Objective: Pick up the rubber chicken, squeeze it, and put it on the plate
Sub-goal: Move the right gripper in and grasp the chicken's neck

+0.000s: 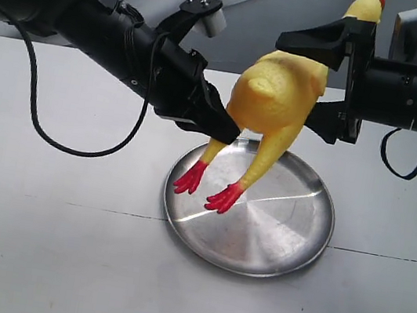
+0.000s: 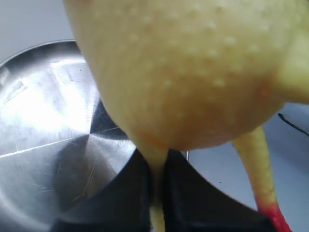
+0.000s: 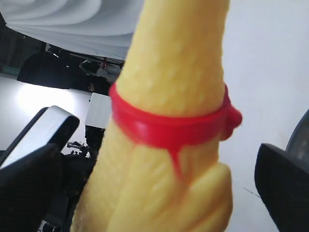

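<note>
Here the rubber chicken (image 1: 278, 92) hangs in the air between the two arms, head up at the top edge of the exterior view and legs dangling toward the plate (image 1: 275, 238). The left gripper (image 1: 216, 130) reaches in from the left and is closed tight on one thin yellow leg just below the body; in the left wrist view its black fingers (image 2: 116, 203) pinch that leg with no gap, while the other leg hangs free beside them. The right gripper (image 1: 297, 75) stands wide open around the chicken's upper body, one finger above and one below in the exterior view. In the right wrist view its fingers (image 3: 34, 169) sit well out to either side of the neck and the red neck band (image 3: 169, 125), with background showing in between; whether they press on the wider body lower down I cannot tell. The steel plate lies flat on the white table (image 1: 36, 240), directly under the chicken. The two red feet (image 1: 224, 197) hang over its left part, near the rim; whether they touch the metal is not clear.
</note>
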